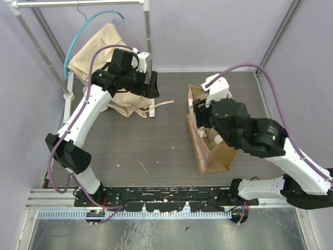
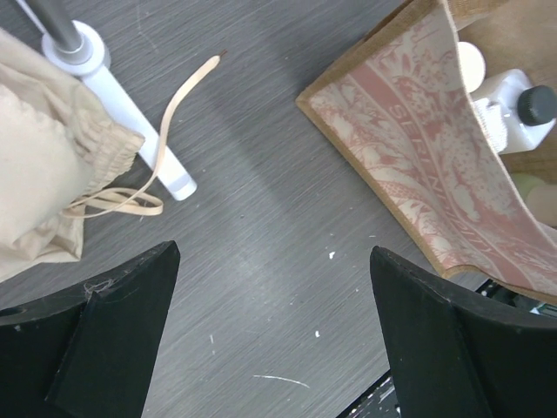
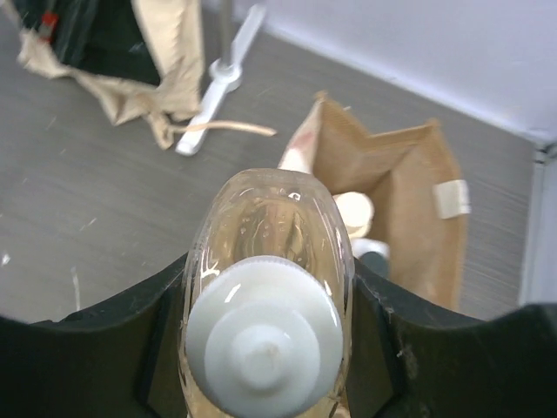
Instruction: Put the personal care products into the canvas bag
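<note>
The canvas bag is standing on the dark wood-grain desk, a stiff tan rectangular tote with one side showing a woven pink-and-cream print. Over its open mouth the right arm is bending sharply down, and the right claw is gripping one smooth, clear amber bottle by its rounded body, round white cap facing the wrist camera. Three more bottles are sitting inside the bag: a cream round-capped bottle, a white rectangular bottle with a black cap, and a pale green-yellow bottle. Left of the bag the left arm is reaching far out, the left claw hanging spread wide with nothing between its two black fingers. Farther left of the bag, one soft beige garment is draping from a white rack, its flat drawstring trailing on the desk
</note>
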You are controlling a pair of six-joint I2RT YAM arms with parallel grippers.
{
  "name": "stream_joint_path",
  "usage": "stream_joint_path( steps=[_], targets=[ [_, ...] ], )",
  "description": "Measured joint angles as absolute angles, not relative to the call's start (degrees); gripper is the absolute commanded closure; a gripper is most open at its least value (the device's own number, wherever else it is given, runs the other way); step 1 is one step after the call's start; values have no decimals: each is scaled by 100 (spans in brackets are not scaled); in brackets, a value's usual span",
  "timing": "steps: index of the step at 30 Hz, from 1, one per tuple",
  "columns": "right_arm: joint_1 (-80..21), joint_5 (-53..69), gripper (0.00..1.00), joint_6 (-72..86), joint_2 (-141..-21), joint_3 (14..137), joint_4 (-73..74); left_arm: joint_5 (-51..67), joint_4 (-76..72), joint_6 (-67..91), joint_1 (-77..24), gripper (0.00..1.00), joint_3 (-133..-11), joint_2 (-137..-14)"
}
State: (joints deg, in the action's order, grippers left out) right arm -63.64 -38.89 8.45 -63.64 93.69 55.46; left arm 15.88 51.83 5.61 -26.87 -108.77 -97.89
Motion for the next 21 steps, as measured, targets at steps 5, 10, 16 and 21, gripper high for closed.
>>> stream_joint_path(
  steps=[5, 10, 16, 21],
  targets=[
    [-6346, -4963, 100, 878, -6248, 9725, 5647, 1824, 5063, 648, -2727, 2, -10901, -9821],
    [-5940, -5529, 99, 1144, -6101, 9415, 5902, 1879, 5002, 663, -2810, 2, -10916, -9874],
    [-5183, -5168, 99, 1520, -6073, 8490, 6003, 1905, 4993, 506, -3129, 2, -11150, -10097],
    [-4967, -4639, 99, 1789, -6110, 7767, 6029, 2008, 4943, 473, -3529, 2, -11620, -10510]
  ],
)
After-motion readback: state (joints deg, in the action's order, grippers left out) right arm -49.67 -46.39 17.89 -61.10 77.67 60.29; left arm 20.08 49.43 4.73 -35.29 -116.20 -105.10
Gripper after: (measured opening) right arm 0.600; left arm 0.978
